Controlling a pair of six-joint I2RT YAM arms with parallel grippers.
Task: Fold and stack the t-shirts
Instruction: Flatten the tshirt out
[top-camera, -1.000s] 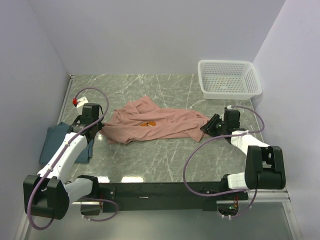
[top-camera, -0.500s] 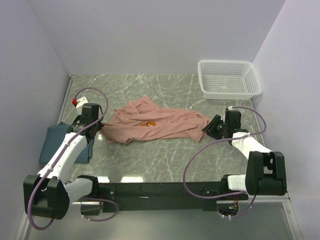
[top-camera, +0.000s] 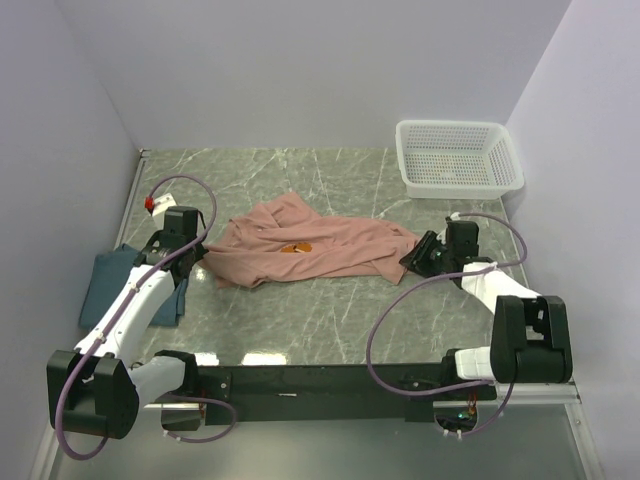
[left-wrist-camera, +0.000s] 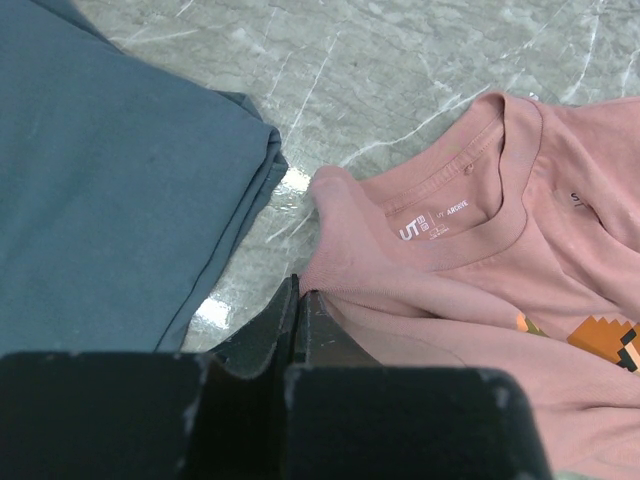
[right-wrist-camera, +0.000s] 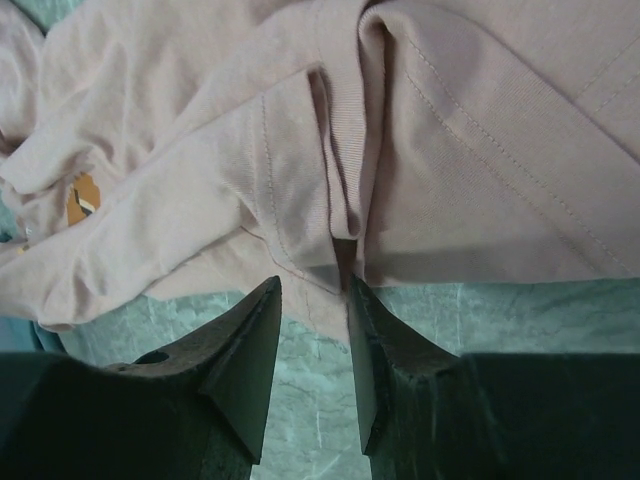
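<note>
Right gripper (right-wrist-camera: 312, 288) has edged leftward, jaws narrowly parted before the crumpled salmon t-shirt (top-camera: 330, 250)'s stitched hem; left gripper (left-wrist-camera: 297, 300) pinches its soft shoulder cloth.

Top view is bright and even: soft overhead light, no hard shadows, only faint grey ones under the arms. Two white glare patches sit at the near edge of the table (top-camera: 330, 300). Left wrist view now — glare flares off the marble beside the dark teal t-shirt (left-wrist-camera: 100, 180), and the left gripper (left-wrist-camera: 299, 287) looms black and blurred. Right wrist view — stitching on the salmon-pink t-shirt (right-wrist-camera: 480, 150) reads crisp, deep shadow fills its central fold, and the right gripper (right-wrist-camera: 315, 285) sits dark and slightly soft.
</note>
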